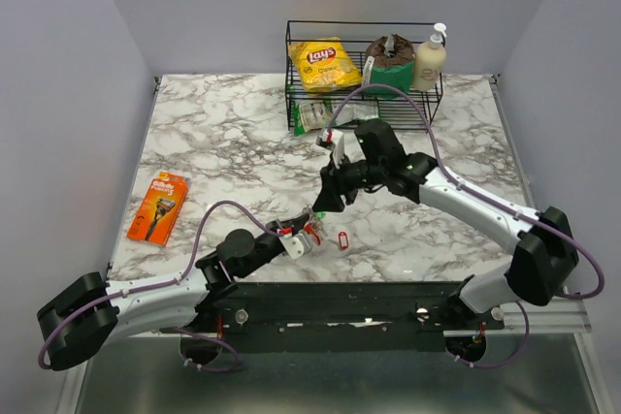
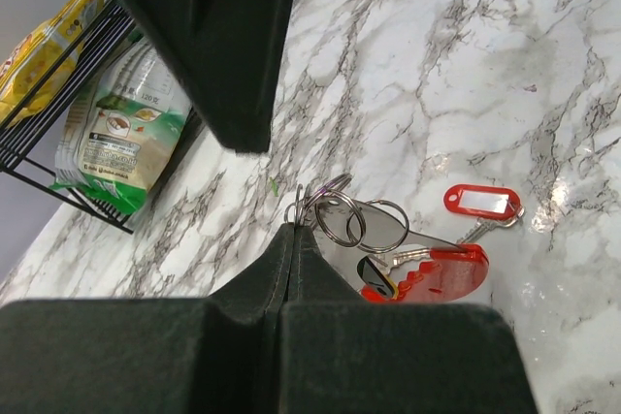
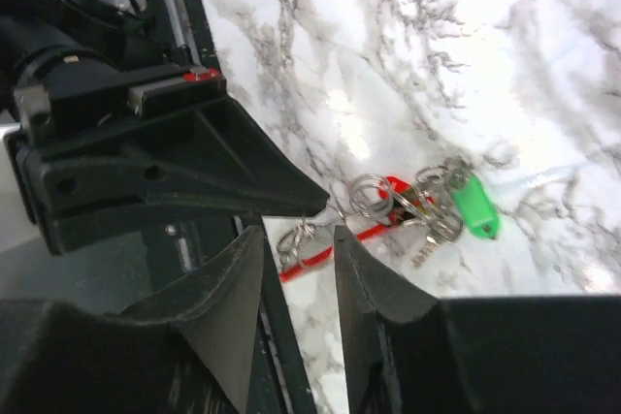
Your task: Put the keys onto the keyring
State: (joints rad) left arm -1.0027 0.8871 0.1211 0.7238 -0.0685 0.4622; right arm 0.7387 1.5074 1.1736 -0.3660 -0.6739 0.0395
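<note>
My left gripper (image 2: 296,228) is shut, its tips pinching a thin metal ring of the keyring (image 2: 335,218) bunch well above the marble. The bunch trails from the tips: linked rings, a silvery flat piece and a red piece (image 2: 441,273). A key with a green tag (image 3: 475,206) lies against the rings at the bunch's far end. Apart from the bunch, a key with a red tag (image 2: 480,203) rests on the table. My right gripper (image 3: 299,235) hovers open right over the pinched ring (image 3: 303,239), one finger on each side and nothing held. From above, both grippers (image 1: 294,237) (image 1: 325,203) meet near the front centre.
An orange razor pack (image 1: 158,207) lies at the front left. A black wire rack (image 1: 361,23) at the back holds a yellow chips bag (image 1: 325,63) and a lotion bottle (image 1: 429,60). A green snack pack (image 1: 315,115) sits under it. The table's front rail (image 1: 388,290) is close in front of the grippers.
</note>
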